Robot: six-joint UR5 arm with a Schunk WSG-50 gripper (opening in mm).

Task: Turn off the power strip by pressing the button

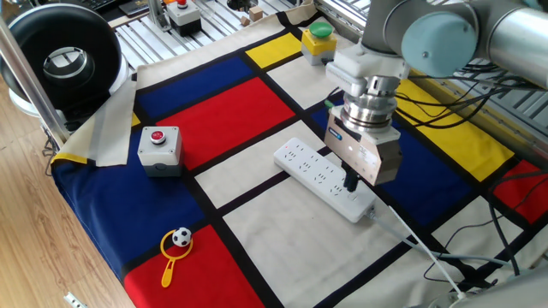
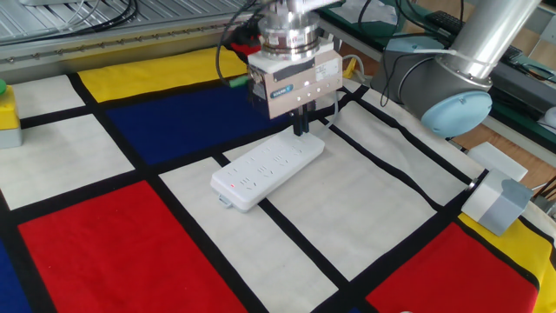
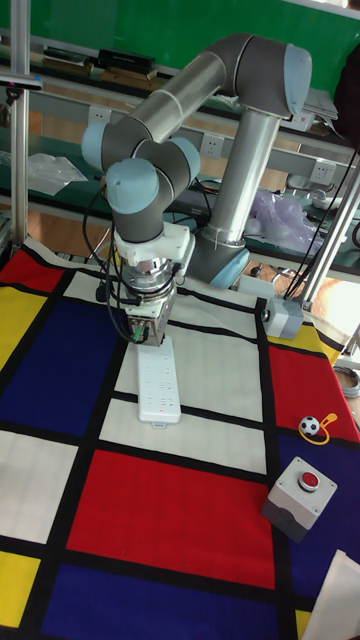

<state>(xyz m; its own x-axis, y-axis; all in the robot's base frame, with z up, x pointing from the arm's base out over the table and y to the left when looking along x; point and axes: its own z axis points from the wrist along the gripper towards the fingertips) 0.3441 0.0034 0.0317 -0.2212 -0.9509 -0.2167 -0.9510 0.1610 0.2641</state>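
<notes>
The white power strip (image 1: 312, 171) (image 2: 256, 169) (image 3: 155, 385) lies flat and slantwise on a white square of the chequered cloth. Its white cable (image 1: 413, 239) runs off to the lower right. My gripper (image 1: 349, 183) (image 2: 301, 130) points down at a slant over the strip's cable end, and its dark fingers (image 2: 301, 122) are shut into one narrow tip. That tip is at the strip's top face; I cannot tell whether it touches. The button is too faint to pick out and sits about where the fingertip stands.
A red button on a grey box (image 1: 159, 144) (image 3: 300, 490) stands at the left. At the far edge is a green button on a yellow box (image 1: 318, 38). A small ball toy (image 1: 177, 244) lies near the front. Robot cables (image 1: 479, 257) trail at the right.
</notes>
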